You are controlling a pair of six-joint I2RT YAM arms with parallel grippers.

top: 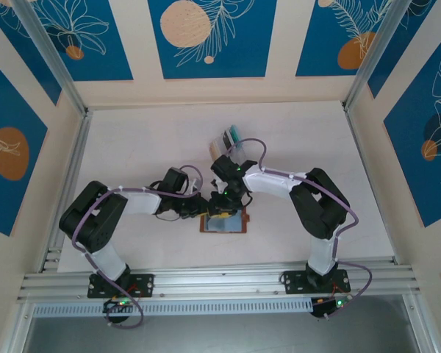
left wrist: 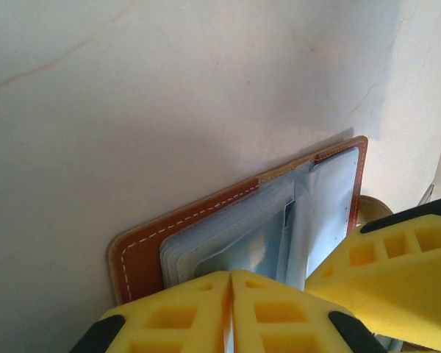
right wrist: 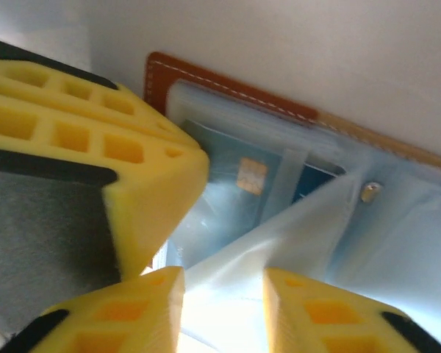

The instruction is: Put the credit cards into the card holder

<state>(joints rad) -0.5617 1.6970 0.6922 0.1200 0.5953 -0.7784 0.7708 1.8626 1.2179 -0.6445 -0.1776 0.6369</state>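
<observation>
The brown card holder [top: 236,223] lies open on the table between both grippers, its pale blue pockets up. My left gripper [top: 201,209] sits at its left edge, fingers [left wrist: 231,290] pressed together with a thin pale sliver of pocket leaf between them. Over the holder's middle, my right gripper [top: 224,201] is open [right wrist: 222,309], a lifted pale leaf [right wrist: 279,235] lying in the gap. A bluish credit card [right wrist: 231,176] with a gold chip sits inside a pocket. More credit cards [top: 234,134] stand in a rack behind.
The clear plastic slotted rack [top: 228,143] stands just beyond the right arm's wrist, mid-table. Aluminium rails [top: 206,279] run along the near edge, with walls on the other three sides. The right gripper's yellow finger [left wrist: 397,272] crowds close beside the left one.
</observation>
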